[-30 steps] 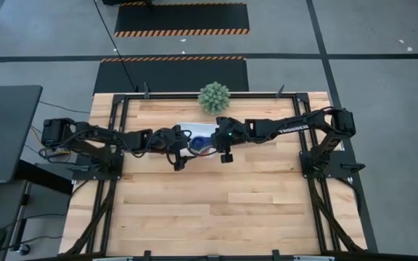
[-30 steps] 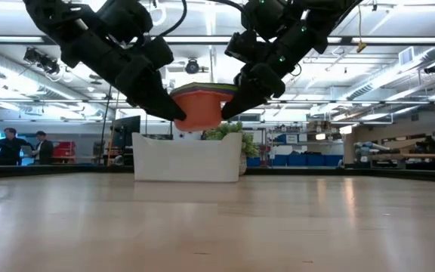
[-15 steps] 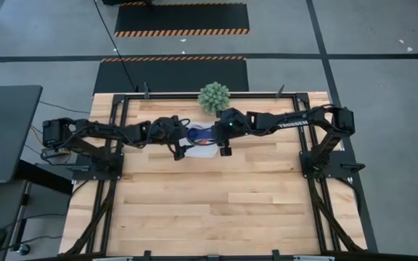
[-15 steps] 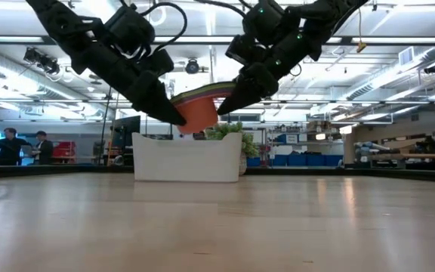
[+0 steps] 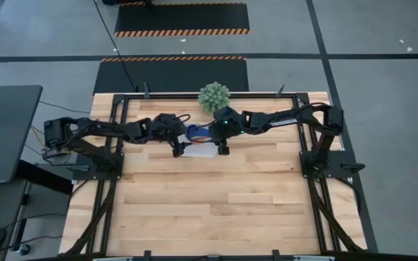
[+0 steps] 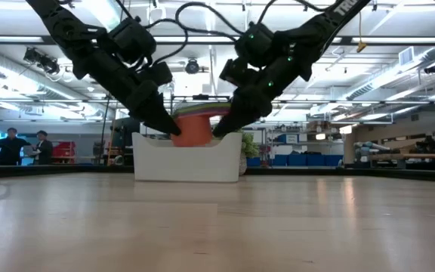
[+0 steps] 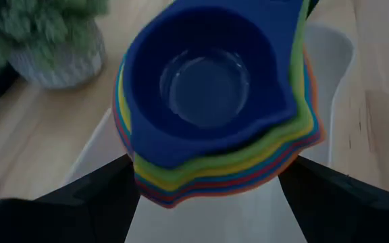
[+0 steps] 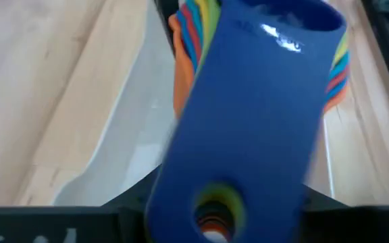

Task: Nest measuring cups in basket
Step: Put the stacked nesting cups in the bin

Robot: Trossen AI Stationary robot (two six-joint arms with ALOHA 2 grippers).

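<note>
Upper centre from above, I see both arms meeting over the white basket. Low view: left gripper and right gripper clamp the nested measuring cups, partly inside the basket. Wrist views show the dark blue cup topmost.

Potted spiky green plant at the far table edge, just beyond the right gripper; also seen in a pale textured pot in the left wrist view. Wooden slat table, bare on the near side of both grippers. Dark desk off the left arm's side. Hazard-striped floor mats beyond the table. Two people stand in the room background.
</note>
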